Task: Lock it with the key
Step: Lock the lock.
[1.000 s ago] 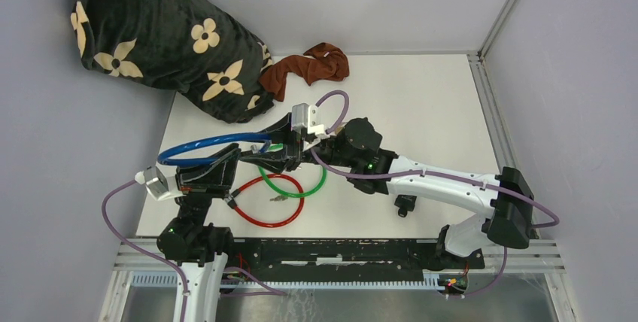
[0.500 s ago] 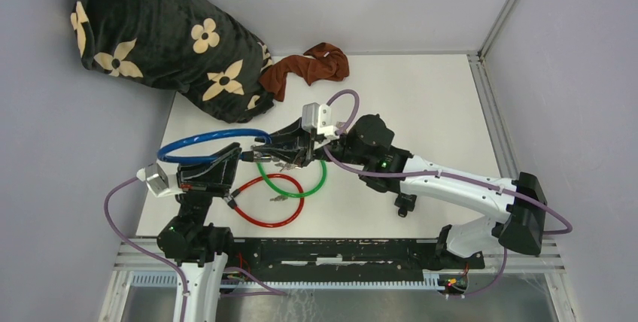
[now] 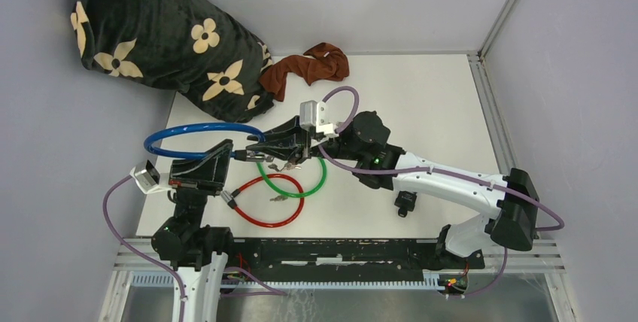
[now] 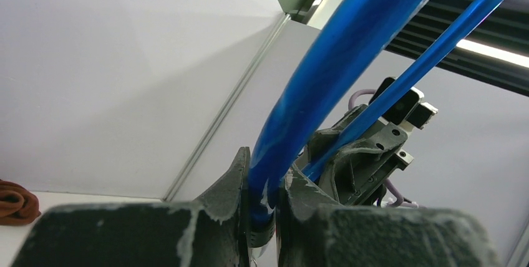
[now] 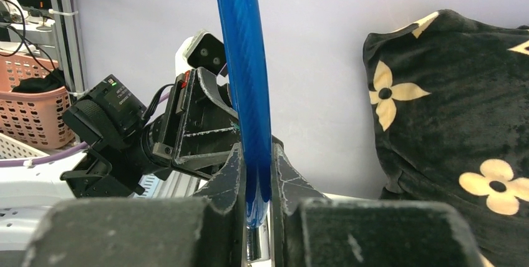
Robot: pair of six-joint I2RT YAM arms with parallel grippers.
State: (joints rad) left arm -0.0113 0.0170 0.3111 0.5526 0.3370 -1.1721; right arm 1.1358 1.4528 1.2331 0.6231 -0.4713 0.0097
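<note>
Blue cable (image 5: 246, 92) is found pinched between the fingers (image 5: 232, 173) of the right gripper (image 5: 256, 179), just above its bare metal tip. The jaws are drawn narrow on it. (Inspector)

And the left gripper (image 4: 265, 179)? (Reviewer)

Closed tight on the same blue cable near its other end, where a dark fitting is partly hidden between the fingers. The loop is carried between both arms, off the table (image 3: 421, 111). (Inspector)

What is noted as changed? (Reviewer)

A second ago the right jaws were stood wider. They have since been shut on the cable, and the loop has been shifted a little toward the left wall. Both ends are thus judged secured, so the tip can be brought to the fitting. (Inspector)

Is the key accounted for? (Reviewer)

A small metal bunch, taken for keys (image 3: 281, 197), is seen lying on the table where the green cable (image 3: 324, 175) and red cable (image 3: 267, 224) overlap, apart from both grippers. No key is seen held, and locking is judged not yet begun. (Inspector)
</note>
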